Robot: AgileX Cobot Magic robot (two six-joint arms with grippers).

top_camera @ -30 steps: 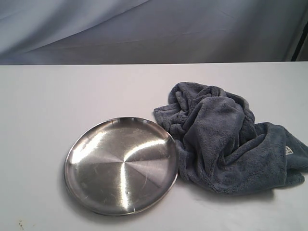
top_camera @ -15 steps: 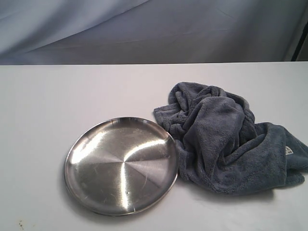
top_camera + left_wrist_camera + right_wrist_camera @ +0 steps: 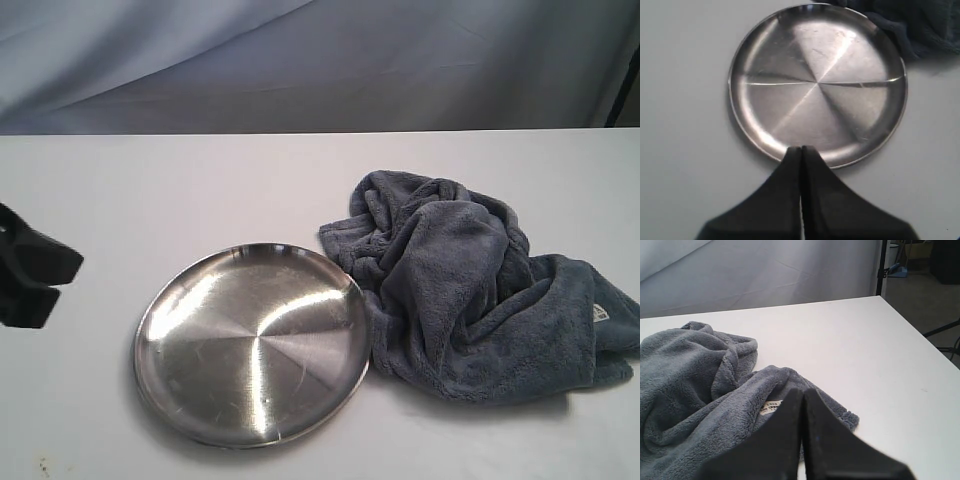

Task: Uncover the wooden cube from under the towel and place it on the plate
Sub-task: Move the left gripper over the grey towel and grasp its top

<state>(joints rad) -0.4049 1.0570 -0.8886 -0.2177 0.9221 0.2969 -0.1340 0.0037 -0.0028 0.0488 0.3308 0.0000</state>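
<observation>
**Exterior view**
- Item 1: round, shallow, shiny stainless-steel plate (image 3: 252, 345), on the flat white table (image 3: 150, 180), left of centre and on the near side. You see only its bare brushed surface with reflections.
- Item 2: plush grey-blue fleece towel (image 3: 470, 290), bunched in a heap right of the plate. Its left fold touches the plate's right rim. A small white label (image 3: 600, 312) sits at its right edge.
- Item 3: pale wooden cube. It shows in no view, so you cannot tell its place.
- Item 4: dark left gripper (image 3: 45, 278), at the left edge of the scene, left of the plate and apart from it.
- Item 5: grey-blue draped cloth backdrop (image 3: 320, 60), beyond the table's far edge.

**Left wrist view**
- The left gripper (image 3: 801, 150) has its two black fingers pressed together along a thin seam, pinching nothing. The tips overlap the plate's (image 3: 817, 82) rim in the picture.
- The dish is bare. A dark corner of the towel (image 3: 920, 25) lies against the rim on the side away from the fingers.

**Right wrist view**
- The right gripper (image 3: 802, 391) has its black fingers pressed together, holding nothing.
- The towel (image 3: 690, 370) lies crumpled just beyond the tips, with its label (image 3: 771, 406) beside them.
- Bare table (image 3: 850, 340) extends to the right.
</observation>
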